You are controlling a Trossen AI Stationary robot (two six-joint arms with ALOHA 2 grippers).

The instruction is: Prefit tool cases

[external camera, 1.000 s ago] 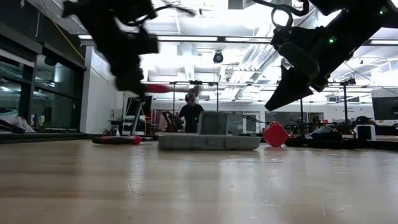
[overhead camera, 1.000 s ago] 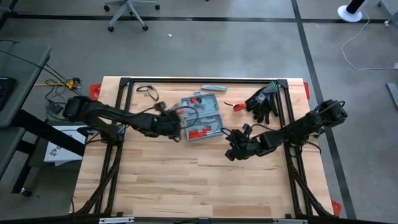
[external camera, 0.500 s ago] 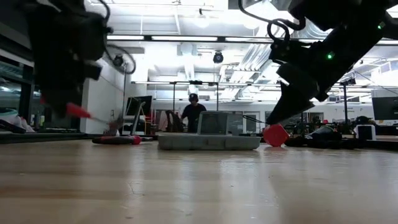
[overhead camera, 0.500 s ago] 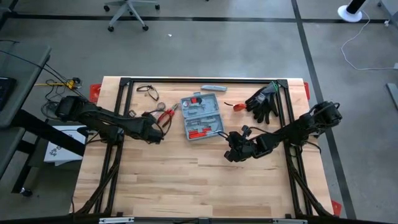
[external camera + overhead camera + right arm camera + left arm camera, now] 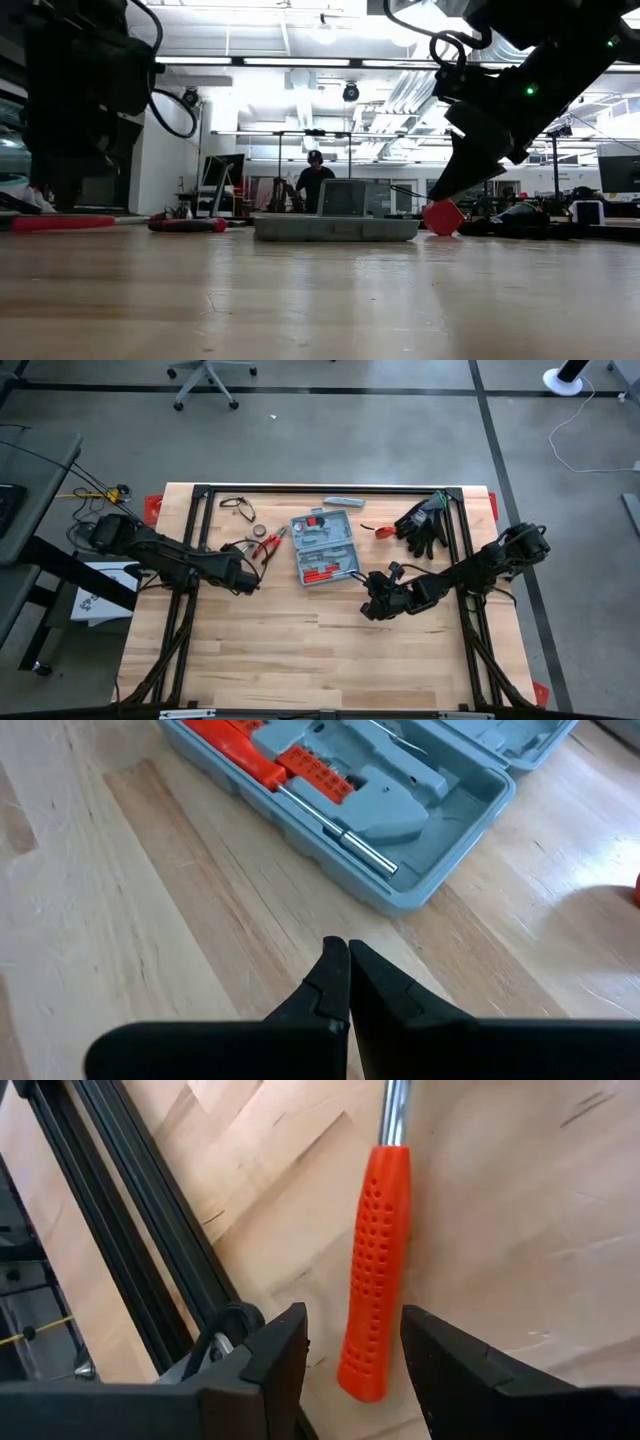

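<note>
- Looking down from above, the blue-grey tool case (image 5: 324,547) lay open near the far middle of the wooden table (image 5: 300,650), with red tools inside.
- This high view showed the black gloves (image 5: 424,523) near the far right corner, the slim grey bar (image 5: 344,502) beyond the case, and pliers (image 5: 268,545) just left of the case.
- The left gripper (image 5: 243,580) sat left of the case. Its wrist view showed what the top view hid: its fingers (image 5: 275,1350) were spread, with a red tool handle (image 5: 378,1270) lying on the wood between them.
- The right gripper (image 5: 372,603) was near the case's front right corner. Its wrist view showed its fingers (image 5: 330,982) pressed together, holding nothing, with the case (image 5: 420,830) just ahead.
- Only the low view showed a person (image 5: 314,180) far behind the case (image 5: 335,226).
</note>
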